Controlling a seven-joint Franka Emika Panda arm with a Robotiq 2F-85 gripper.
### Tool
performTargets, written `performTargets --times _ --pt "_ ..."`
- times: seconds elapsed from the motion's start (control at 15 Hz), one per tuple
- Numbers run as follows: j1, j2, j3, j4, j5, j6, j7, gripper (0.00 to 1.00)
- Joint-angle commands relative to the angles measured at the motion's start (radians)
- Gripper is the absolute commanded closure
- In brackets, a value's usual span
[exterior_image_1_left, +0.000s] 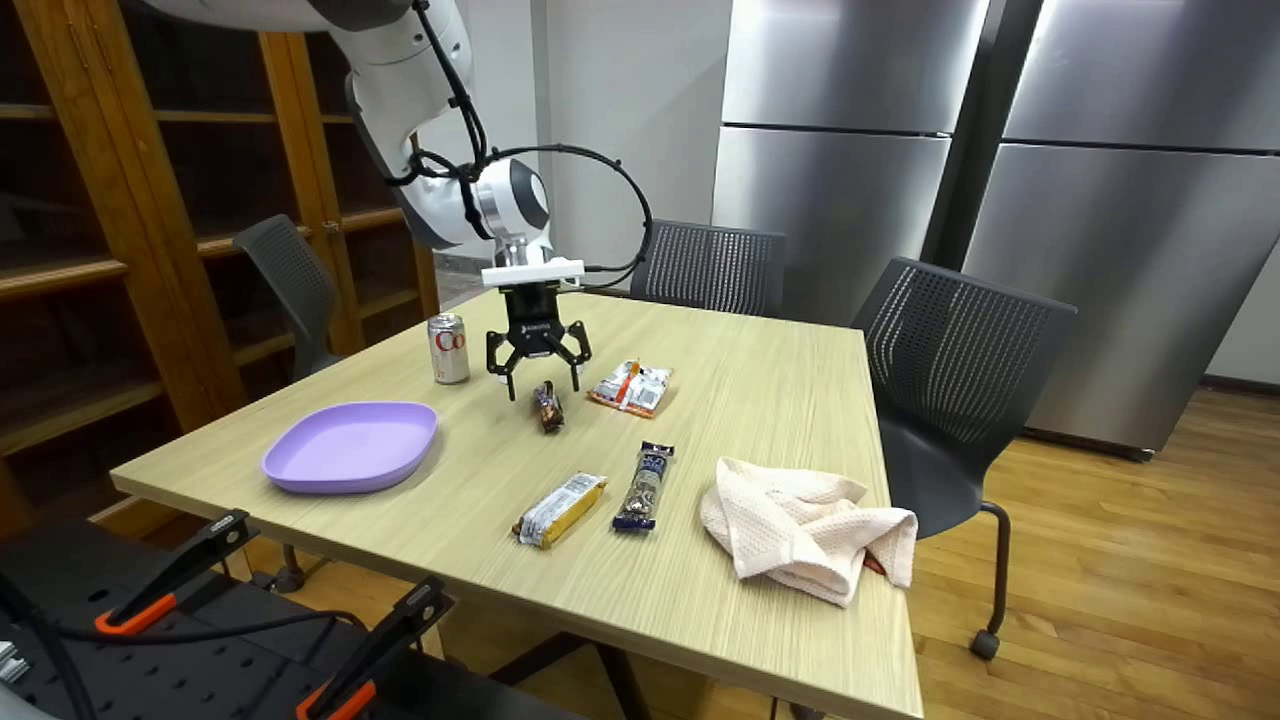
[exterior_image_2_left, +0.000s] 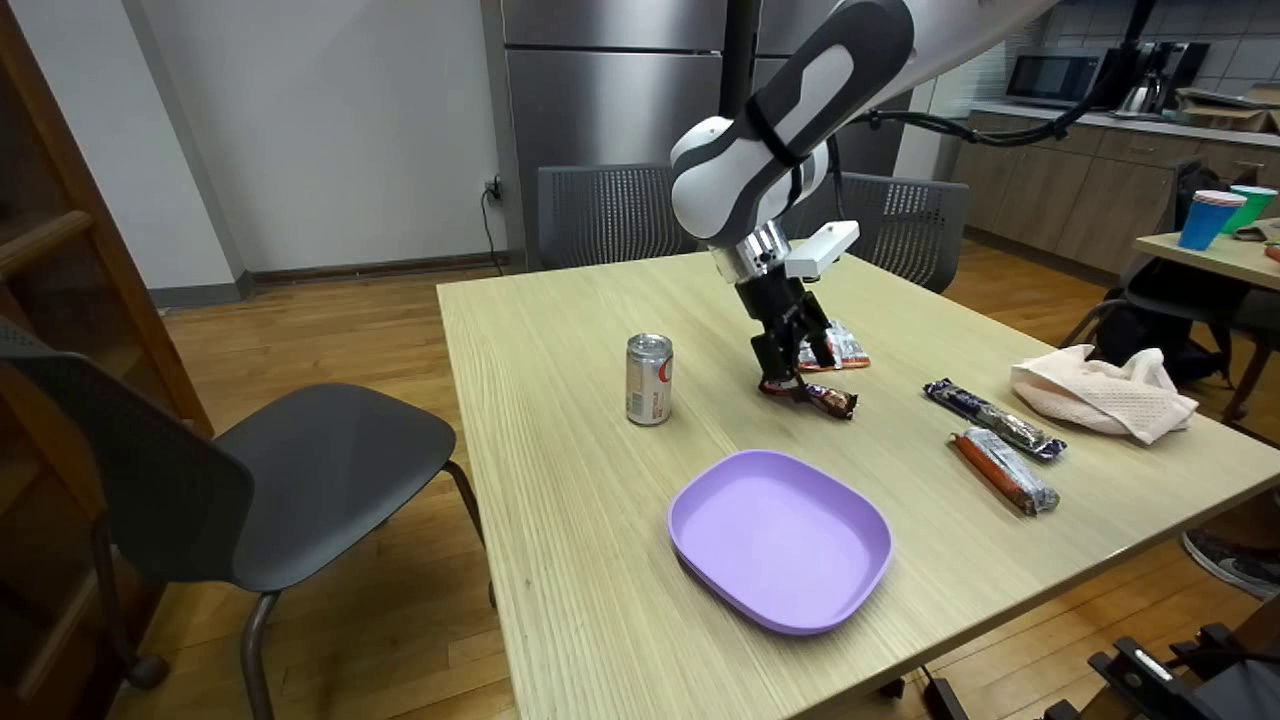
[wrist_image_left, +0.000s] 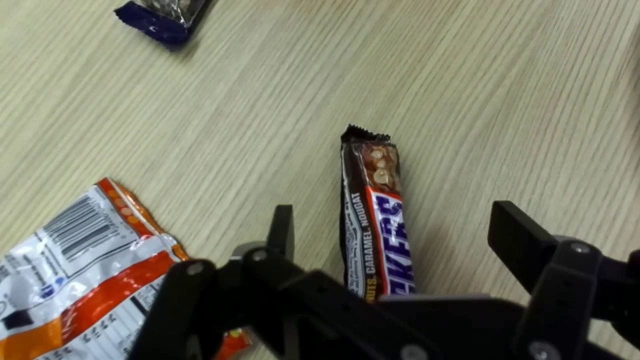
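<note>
The claw (exterior_image_1_left: 544, 390) is held low over the table (exterior_image_1_left: 770, 390), with its two fingers (wrist_image_left: 520, 242) spread wide apart. Below it, in the gap between those fingers, a Snickers bar (wrist_image_left: 375, 215) is seen in the wrist view, with the table visible on either side and its near end hidden by the claw. Just beside the claw, a white and orange snack bag (exterior_image_1_left: 632, 388) is laid flat; it is partly covered by the claw in the wrist view. On the claw's opposite side, a silver drink can (exterior_image_1_left: 448, 349) is stood upright near it. Farther from the claw, in an exterior view, a purple plate (exterior_image_1_left: 350, 445) is placed toward the lower left, a silver and yellow bar (exterior_image_1_left: 562, 510) is set almost straight below, and a nut bar (exterior_image_1_left: 645, 487) is seen toward the lower right. Farthest from the claw, a crumpled pale cloth (exterior_image_1_left: 800, 530) is heaped on the table.
</note>
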Motion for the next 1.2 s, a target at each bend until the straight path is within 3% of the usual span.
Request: performTargets --times 0.0,0.53,0.6,0.73,1.13 --pt "0.014 0.048 -0.010 0.091 -0.020 -0.068 -0.021 0.00" --pt "0.011 0.084 -0.016 0.142 -0.020 -0.085 -0.031 0.00" --pt "0.012 0.086 -0.017 0.144 -0.022 -0.083 -0.033 0.25" --pt "0.013 0.085 -0.020 0.144 -0.025 -0.079 -0.036 0.30" --pt "0.014 0.080 -0.023 0.143 -0.034 -0.075 -0.041 0.78"
